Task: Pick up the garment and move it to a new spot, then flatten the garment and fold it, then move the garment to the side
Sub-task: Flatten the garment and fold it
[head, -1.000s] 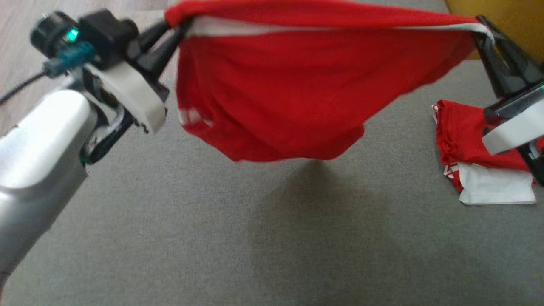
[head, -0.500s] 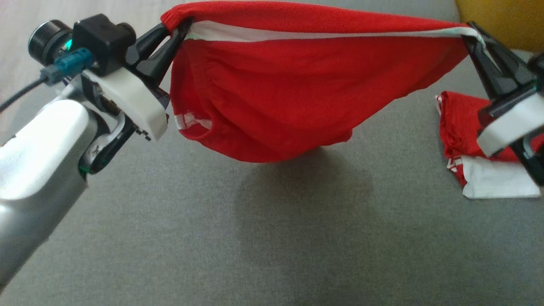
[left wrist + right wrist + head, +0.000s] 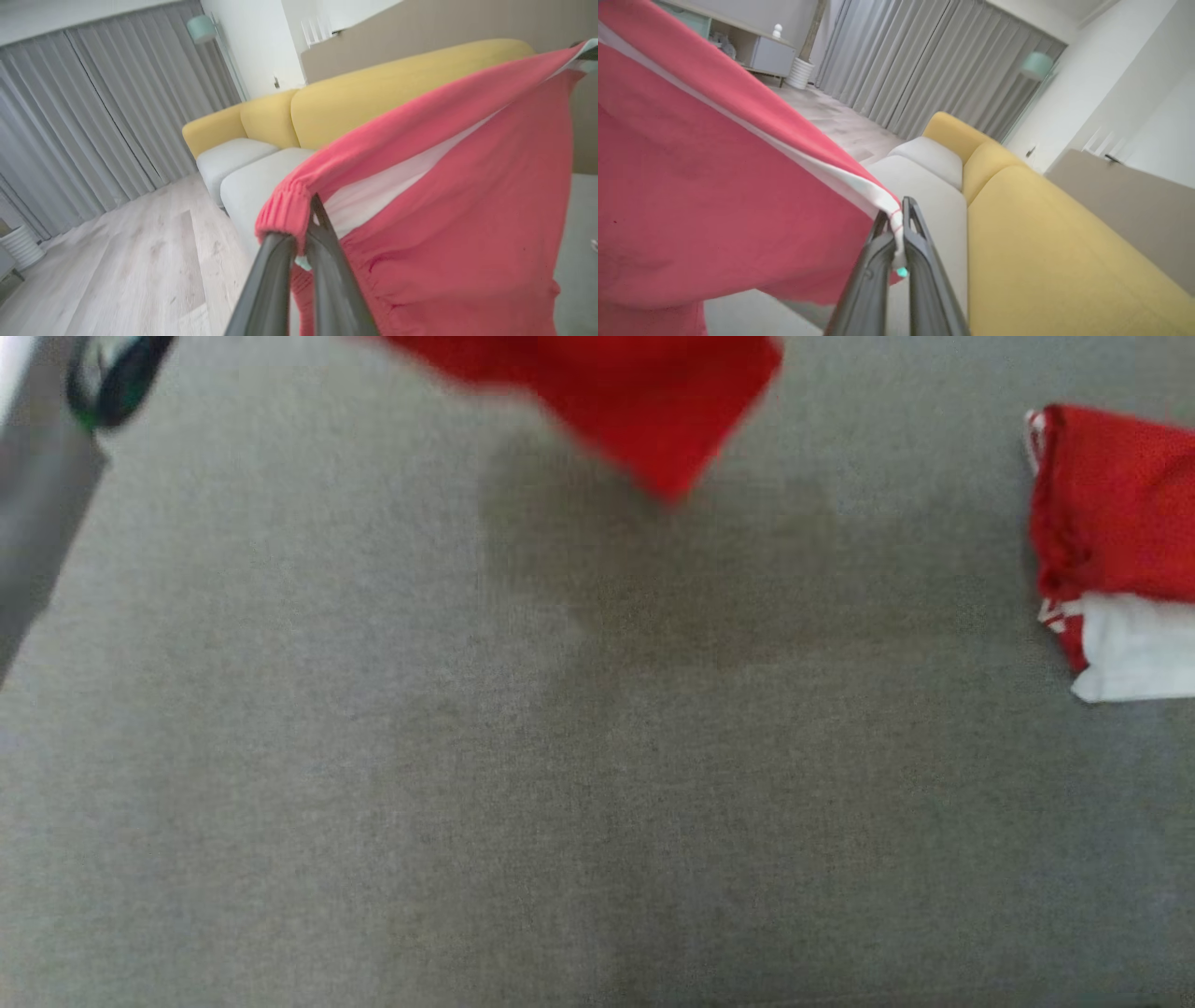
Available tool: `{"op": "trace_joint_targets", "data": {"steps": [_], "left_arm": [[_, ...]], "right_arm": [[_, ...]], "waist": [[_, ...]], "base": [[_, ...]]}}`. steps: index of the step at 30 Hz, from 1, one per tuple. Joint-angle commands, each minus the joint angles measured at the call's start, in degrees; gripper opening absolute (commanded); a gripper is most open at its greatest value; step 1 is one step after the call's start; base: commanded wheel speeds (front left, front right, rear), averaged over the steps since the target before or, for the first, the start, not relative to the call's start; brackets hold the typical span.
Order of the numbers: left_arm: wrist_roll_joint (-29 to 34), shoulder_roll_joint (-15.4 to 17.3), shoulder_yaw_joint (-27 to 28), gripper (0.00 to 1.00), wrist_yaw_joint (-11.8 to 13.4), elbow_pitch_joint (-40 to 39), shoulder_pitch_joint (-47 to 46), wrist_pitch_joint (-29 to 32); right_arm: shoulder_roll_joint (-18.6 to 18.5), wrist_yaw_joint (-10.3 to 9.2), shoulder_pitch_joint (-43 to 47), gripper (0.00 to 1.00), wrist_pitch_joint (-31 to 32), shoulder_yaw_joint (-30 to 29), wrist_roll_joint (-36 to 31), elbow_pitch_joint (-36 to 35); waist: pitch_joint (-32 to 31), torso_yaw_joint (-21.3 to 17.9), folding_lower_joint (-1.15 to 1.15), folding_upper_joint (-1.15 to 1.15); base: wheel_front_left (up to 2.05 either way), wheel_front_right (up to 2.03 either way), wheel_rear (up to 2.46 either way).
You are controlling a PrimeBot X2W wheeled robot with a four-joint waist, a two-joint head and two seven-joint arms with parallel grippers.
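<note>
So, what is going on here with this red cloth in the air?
The robot holds a red garment up between its two arms. The left gripper has its jaws shut on the ribbed corner, and the right gripper pinches the white-edged corner at the other end. The cloth hangs above the grey surface, not yet laid flat. A second red and white garment lies folded at the right.

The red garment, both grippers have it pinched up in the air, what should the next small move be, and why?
Probably lower both arms together to lay the garment onto the grey surface. The left gripper and right gripper each pinch an end of its top edge, stretched between them, and its lower tip hangs over open space left of the folded red-and-white pile.
</note>
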Motion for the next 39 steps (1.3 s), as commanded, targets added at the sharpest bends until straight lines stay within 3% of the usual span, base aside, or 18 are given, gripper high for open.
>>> {"op": "trace_joint_targets", "data": {"steps": [1, 5, 10, 13, 17, 21, 24, 39], "left_arm": [[1.15, 1.08, 3.63, 0.00, 0.72, 1.49, -5.25, -3.13], [2.17, -1.55, 4.49, 0.00, 1.44, 6.16, -7.85, -8.90], [0.69, -5.59, 2.88, 0.00, -0.49, 11.97, -5.55, -13.95], [0.18, -6.82, 0.10, 0.00, -1.12, 14.21, -1.58, -15.12], [-1.61, -6.14, -9.74, 0.00, -1.35, 12.44, 7.15, -14.80], [-4.90, -2.84, -18.37, 0.00, -1.37, 7.44, 12.38, -13.69], [-5.26, -0.62, -21.75, 0.00, -1.37, 4.29, 15.12, -13.68], [-3.45, 3.20, -23.53, 0.00, -0.90, -4.89, 29.75, -12.08]], "right_arm": [[1.06, -0.05, -3.33, 0.00, -2.02, -1.39, -1.22, 2.03], [3.64, -0.05, -7.21, 0.00, -5.62, -3.74, -3.39, 8.66], [6.90, -0.05, -6.07, 0.00, -9.55, -3.86, -6.07, 17.32], [7.62, -0.05, -2.89, 0.00, -10.44, -1.38, -6.26, 21.51], [7.34, -0.05, 3.44, 0.00, -9.58, 6.15, -3.03, 26.00], [4.78, -0.05, 7.96, 0.00, -6.77, 13.54, 1.88, 26.69], [2.12, -0.05, 10.66, 0.00, -4.69, 18.56, 6.48, 25.01], [-13.26, -0.05, 20.27, 0.00, 5.24, 36.51, 27.69, 7.03]], "waist": [[3.73, 0.03, -0.03, 0.00], [5.27, 0.28, -0.03, 0.00], [6.02, 0.71, -0.03, 0.00], [5.50, 0.79, -0.03, 0.00], [3.39, 0.74, -0.03, 0.00], [0.91, 0.99, -0.03, 0.00], [-1.28, 1.08, -0.03, 0.00], [-13.83, -1.43, -0.03, 0.00]], "base": [[0.00, 0.00, 0.00], [0.00, 0.00, 0.00], [0.00, 0.00, 0.00], [0.00, 0.00, 0.00], [0.00, 0.00, 0.00], [0.00, 0.00, 0.00], [0.00, 0.00, 0.00], [0.00, 0.00, 0.00]]}}
